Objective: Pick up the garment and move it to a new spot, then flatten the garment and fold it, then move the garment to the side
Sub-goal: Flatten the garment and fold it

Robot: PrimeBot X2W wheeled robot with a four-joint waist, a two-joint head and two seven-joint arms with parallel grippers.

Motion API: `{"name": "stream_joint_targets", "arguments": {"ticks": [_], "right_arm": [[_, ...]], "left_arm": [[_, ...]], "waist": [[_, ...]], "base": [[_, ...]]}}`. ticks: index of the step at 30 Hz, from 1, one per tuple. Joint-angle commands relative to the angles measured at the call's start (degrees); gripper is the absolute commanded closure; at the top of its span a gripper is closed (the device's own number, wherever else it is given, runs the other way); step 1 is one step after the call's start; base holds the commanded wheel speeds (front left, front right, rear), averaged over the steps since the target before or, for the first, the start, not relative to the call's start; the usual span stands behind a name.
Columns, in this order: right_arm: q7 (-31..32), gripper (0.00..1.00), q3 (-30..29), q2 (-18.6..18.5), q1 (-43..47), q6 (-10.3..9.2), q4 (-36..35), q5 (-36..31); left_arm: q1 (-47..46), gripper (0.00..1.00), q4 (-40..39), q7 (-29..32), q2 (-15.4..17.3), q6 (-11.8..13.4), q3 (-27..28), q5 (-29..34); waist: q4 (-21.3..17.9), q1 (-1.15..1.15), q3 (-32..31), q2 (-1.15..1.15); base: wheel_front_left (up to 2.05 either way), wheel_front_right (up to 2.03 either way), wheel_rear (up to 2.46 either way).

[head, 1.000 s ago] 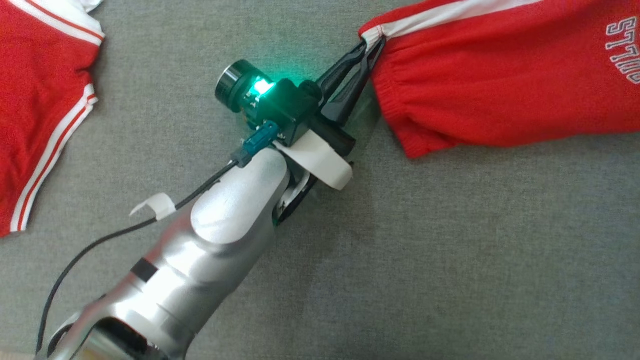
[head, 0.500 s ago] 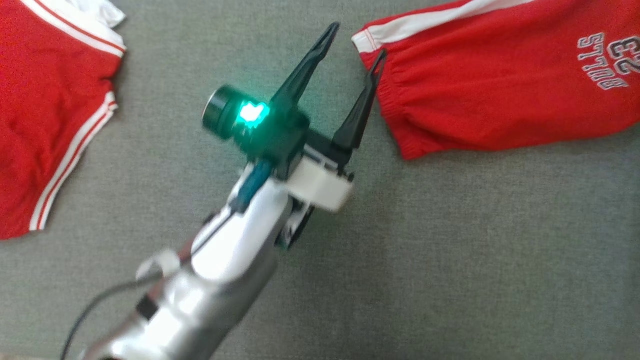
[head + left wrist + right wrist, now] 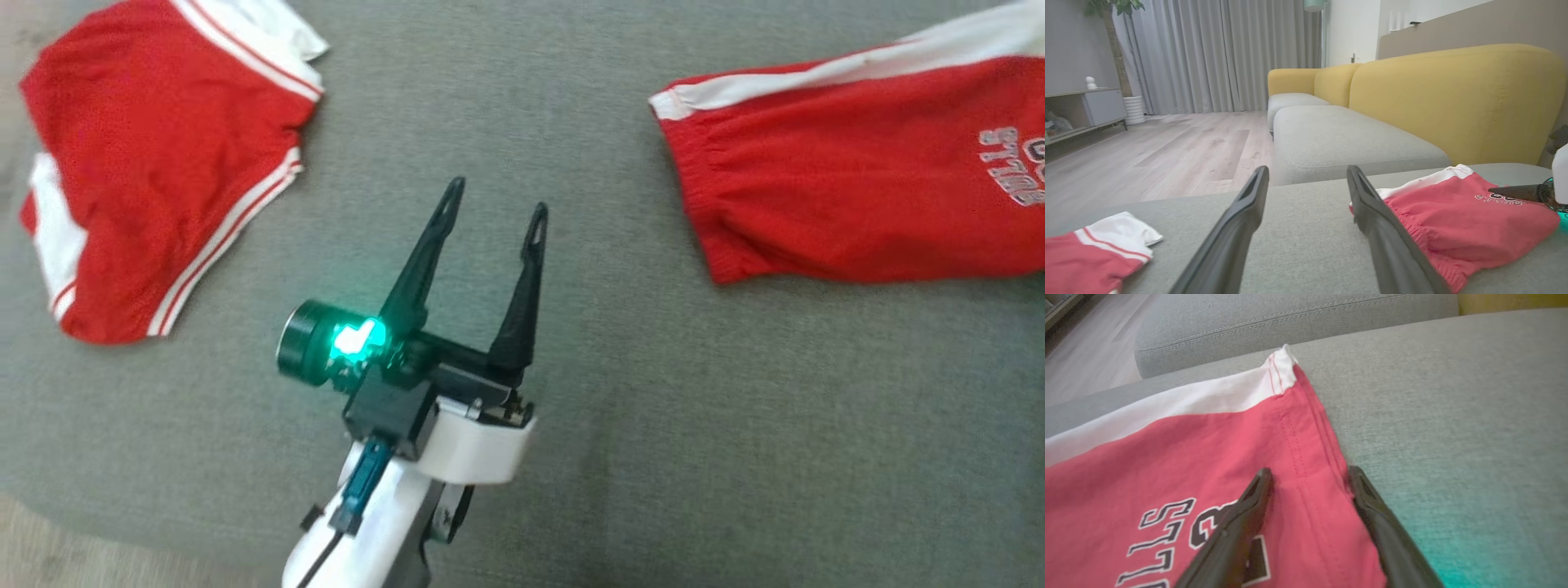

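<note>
The red shorts [image 3: 857, 196] are lying on the grey sofa cushion [image 3: 653, 425], over on the right of the head view. The elastic waistband [image 3: 706, 204] points toward the middle and the white side stripe [image 3: 816, 77] runs along the far edge. They look fairly flat, just some puckering near the waistband.

My read is that this is the flatten-then-fold bit. To do it well I'd grab low at the corners on both ends and pull gently apart so the puckers go. Then fold with the edges lined up, not bunched.

The right gripper [image 3: 1309, 473] is spread wide over the hem end, one finger above the lettered print [image 3: 1167, 531] and the other by the edge. It's clamping nothing, and I can't tell if the tips touch cloth. The left gripper [image 3: 495, 198] is wide apart too, empty, over bare cushion and well clear of the shorts. Another red garment [image 3: 155, 180] sits off to the left.
</note>
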Motion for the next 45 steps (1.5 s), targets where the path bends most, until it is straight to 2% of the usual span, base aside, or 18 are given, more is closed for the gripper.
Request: {"name": "stream_joint_targets", "arguments": {"ticks": [1, 2, 7, 17, 21, 27, 33, 38, 42, 43, 44, 45], "right_arm": [[1.7, 0.81, 1.9, -0.9, 2.5, -0.04, -0.7, 0.8], [2.0, 1.00, 2.1, -1.2, 2.6, -0.04, -0.7, 1.4], [-1.6, 1.00, 1.3, -1.7, 2.5, -0.04, 0.6, 2.6], [-8.8, 1.00, 0.6, -2.1, 7.2, -0.04, 0.6, -0.5], [-10.8, 1.00, -1.3, -1.8, 7.7, -0.04, -0.8, -2.1], [-13.2, 1.00, -2.3, 0.3, 6.8, -0.04, -8.1, -4.9], [-11.4, 1.00, -0.9, 3.4, 7.7, -0.04, -18.8, -7.9], [-6.0, 1.00, 4.2, 8.1, 9.5, -0.04, -28.8, -11.3], [-1.8, 1.00, 11.5, 12.5, 11.9, -0.04, -31.3, -12.0], [-1.4, 0.93, 13.1, 13.3, 12.6, -0.04, -31.1, -12.0], [-1.3, 0.25, 14.2, 14.1, 13.3, -0.04, -30.8, -11.9], [-1.9, 0.00, 14.7, 14.8, 13.8, -0.04, -30.5, -11.9]], "left_arm": [[0.4, 0.00, -2.6, -0.3, 0.7, 0.1, 2.6, 0.7], [1.0, 0.00, -2.9, -0.3, 0.7, 0.0, 3.1, 0.9], [3.2, 0.00, -3.4, -0.3, 0.9, -0.6, 5.3, 2.3], [5.7, 0.00, -4.2, -0.3, 1.1, -1.8, 8.0, 3.9], [5.9, 0.00, -3.8, -0.3, 1.1, -2.6, 8.3, 4.2], [5.9, 0.00, -3.0, -0.3, 0.8, -3.4, 8.8, 4.3], [6.4, 0.00, -2.4, -0.3, 0.7, -4.1, 9.0, 4.2], [7.3, 0.00, -2.1, -0.3, 0.4, -4.4, 9.2, 4.0], [7.7, 0.00, -1.8, -0.3, 0.3, -4.9, 8.9, 3.6], [7.7, 0.00, -1.8, -0.3, 0.2, -5.0, 8.8, 3.5], [7.7, 0.00, -1.7, -0.3, 0.2, -5.1, 8.6, 3.4], [7.8, 0.00, -1.7, -0.3, 0.1, -5.1, 8.6, 3.3]], "waist": [[1.0, 0.02, -0.6, 0.00], [1.1, 0.02, -0.7, 0.00], [-0.3, 0.02, -2.3, 0.00], [-8.3, 0.02, -5.6, 0.00], [-10.1, 0.02, -5.9, 0.00], [-10.9, 0.02, -6.4, 0.00], [-10.2, 0.02, -7.7, 0.00], [-9.1, 0.02, -8.5, 0.00], [-7.8, 0.02, -9.0, 0.00], [-7.5, 0.02, -9.1, 0.00], [-7.2, 0.02, -9.1, 0.00], [-6.9, 0.02, -9.2, 0.00]], "base": [[0.00, 0.00, 0.00], [0.00, 0.00, 0.00], [0.00, 0.00, 0.00], [0.00, 0.00, 0.00], [0.00, 0.00, 0.00], [0.00, 0.00, 0.00], [0.00, 0.00, 0.00], [0.00, 0.00, 0.00], [0.00, 0.00, 0.00], [0.00, 0.00, 0.00], [0.00, 0.00, 0.00], [0.00, 0.00, 0.00]]}}
